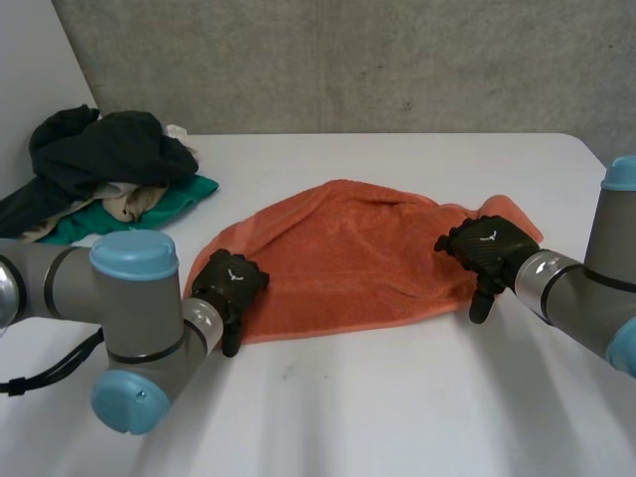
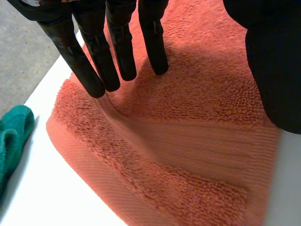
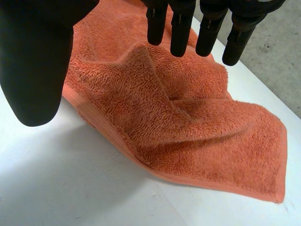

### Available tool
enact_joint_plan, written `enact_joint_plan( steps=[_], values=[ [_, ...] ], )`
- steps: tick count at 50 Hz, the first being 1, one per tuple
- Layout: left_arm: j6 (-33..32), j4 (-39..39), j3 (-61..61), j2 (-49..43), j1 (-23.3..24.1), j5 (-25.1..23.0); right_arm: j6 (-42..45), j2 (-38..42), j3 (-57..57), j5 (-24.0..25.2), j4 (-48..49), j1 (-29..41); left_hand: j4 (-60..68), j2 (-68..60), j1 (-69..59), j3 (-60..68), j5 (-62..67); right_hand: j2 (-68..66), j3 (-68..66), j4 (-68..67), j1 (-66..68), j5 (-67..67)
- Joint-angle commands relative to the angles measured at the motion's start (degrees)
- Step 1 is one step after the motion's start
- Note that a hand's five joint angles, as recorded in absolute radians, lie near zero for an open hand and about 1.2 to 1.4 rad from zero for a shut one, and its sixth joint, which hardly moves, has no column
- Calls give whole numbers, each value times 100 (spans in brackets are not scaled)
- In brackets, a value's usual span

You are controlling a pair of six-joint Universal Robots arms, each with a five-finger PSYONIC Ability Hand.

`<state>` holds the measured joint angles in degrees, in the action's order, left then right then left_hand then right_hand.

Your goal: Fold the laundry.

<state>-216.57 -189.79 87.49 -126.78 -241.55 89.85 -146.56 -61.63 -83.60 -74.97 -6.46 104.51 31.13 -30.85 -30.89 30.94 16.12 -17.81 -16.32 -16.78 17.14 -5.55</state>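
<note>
Okay, left hand [image 1: 231, 281] rests straight-fingered on an orange towel [image 1: 358, 263] corner; right hand [image 1: 489, 248] likewise unclenched, maybe hovering. Pinch both ends evenly.

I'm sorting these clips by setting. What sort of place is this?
Probably a lab or test room rather than a home: a bare concrete wall behind, a plain white table, and an orange towel and a pile of clothes laid out, seemingly as practice laundry.
</note>
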Motion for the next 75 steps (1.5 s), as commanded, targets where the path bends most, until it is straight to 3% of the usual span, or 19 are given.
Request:
enact_joint_plan(
  steps=[1, 7, 10, 16, 22, 27, 31, 35, 39, 42, 49, 53, 55, 60, 63, 70, 74, 75],
  values=[
    [-61, -40, -206, -58, 3, 94, 4, -16, -60, 0, 49, 25, 700, -729, -724, 719, 1201, -94, -243, -197, 161, -320],
    [-17, -93, -294, -14, -41, 68, 4, -7, -69, 0, 49, 43, 901, -930, -926, 921, 1402, -111, -260, -213, 178, -336],
    [-34, -110, -355, -58, -58, 68, 4, 2, -60, -9, 66, 43, 1639, -1668, -1664, 1659, 2141, -111, -260, -213, 178, -336],
    [-34, -75, -496, -102, -85, 24, -22, -24, -60, -35, 75, 25, 4884, -4913, -4909, 4904, 5385, -94, -243, -197, 161, -320],
    [27, 109, -365, 319, -76, -169, -171, -191, 37, -53, 23, -62, 4887, -4915, -4911, 4906, 5388, 23, -126, -79, 44, -202],
    [203, 364, -189, 1241, -76, -477, -268, -297, 335, 9, -240, -220, 4887, -4915, -4911, 4906, 5388, 125, -25, 22, -58, -101],
    [694, 688, -232, 2259, -85, -600, 161, -148, 713, 167, -768, -335, 4887, -4915, -4911, 4906, 5388, 125, -25, 22, -58, -101],
    [1151, 970, -416, 2841, -41, -661, 1021, 221, 1239, 351, -1224, -484, 4887, -4915, -4911, 4906, 5388, 7, -142, -95, 59, -218],
    [1494, 1233, -679, 3079, 64, -749, 1279, 449, 1486, 343, -1497, -546, 4887, -4915, -4911, 4906, 5388, -479, -628, -581, 545, -704],
    [1609, 1383, -838, 3141, 170, -750, 990, 581, 1478, 308, -1498, -563, 4887, -4915, -4911, 4906, 5388, -648, -798, -751, 715, -874],
    [1768, 1761, -1453, 3159, 512, -566, -1029, 591, 1224, 185, -1103, -853, 4887, -4915, -4911, 4906, 5388, -1823, -1972, -1925, 1889, -2048],
    [1776, 1946, -1726, 3168, 644, -442, -1595, 582, 1101, 176, -1050, -941, 4887, -4915, -4911, 4906, 5388, -1978, -2127, -2080, 2045, -2203],
    [1785, 2016, -1831, 3177, 697, -398, -1656, 565, 1013, 202, -1085, -950, 4887, -4915, -4911, 4906, 5388, -1895, -2044, -1997, 1961, -2120],
    [1916, 2218, -2156, 3238, 925, -337, -1814, 494, 626, 238, -928, -845, 4887, -4915, -4911, 4906, 5388, -98, -247, -201, 165, -324],
    [1996, 2280, -2297, 3273, 1022, -328, -1964, 590, 582, 185, -576, -713, 4887, -4915, -4911, 4906, 5388, -195, -344, -297, 261, -420],
    [2224, 2526, -2667, 3379, 1251, -231, -2640, 1153, 862, -544, 285, -397, 4887, -4915, -4911, 4906, 5388, -1958, -2108, -2061, 2025, -2184],
    [2312, 2588, -2728, 3502, 1234, -161, -2904, 1346, 1118, -1071, 497, -361, 4887, -4915, -4911, 4906, 5388, -6209, -6359, -6312, 6276, -6435],
    [2330, 2588, -2711, 3554, 1190, -135, -2905, 1329, 1179, -1211, 523, -379, 4887, -4915, -4911, 4906, 5388, -6219, -6368, -6322, 6286, -6445]
  ],
)
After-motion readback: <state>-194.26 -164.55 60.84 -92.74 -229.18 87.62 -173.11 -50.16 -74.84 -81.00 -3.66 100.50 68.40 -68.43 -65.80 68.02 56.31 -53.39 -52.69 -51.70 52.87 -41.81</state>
